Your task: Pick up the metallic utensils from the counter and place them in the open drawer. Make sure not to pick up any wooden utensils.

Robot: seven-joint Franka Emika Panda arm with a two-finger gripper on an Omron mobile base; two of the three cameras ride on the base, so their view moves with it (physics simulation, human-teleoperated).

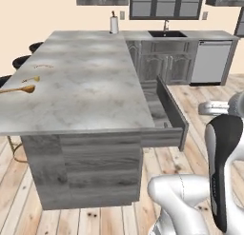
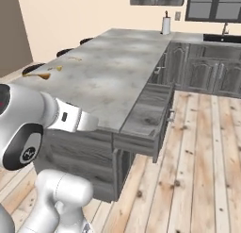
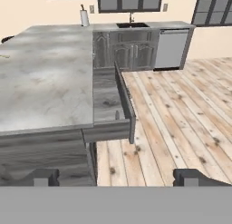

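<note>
The counter [image 1: 86, 86] is a long pale grey marbled island top, also seen in the right base view [image 2: 108, 67] and the hand view [image 3: 45, 78]. The open drawer [image 1: 167, 112] juts from its right side, with its grey inside visible [image 2: 146, 112] [image 3: 106, 98]. One wooden utensil lies near the counter's far left edge: a long spoon [image 1: 19, 90]; it also shows as a tan piece. The metallic utensils lie beyond it: a smaller yellow piece and a thin one. My gripper [image 3: 118, 177] is open wide and empty, hanging in front of the drawer's end.
A paper towel roll [image 1: 114, 24] stands at the counter's far end. To the right of it are a sink [image 1: 167, 34] and a dishwasher [image 1: 209, 63]. Dark stools [image 1: 21, 62] line the island's left side. Wooden floor [image 3: 181, 119] stretches to the right of the drawer.
</note>
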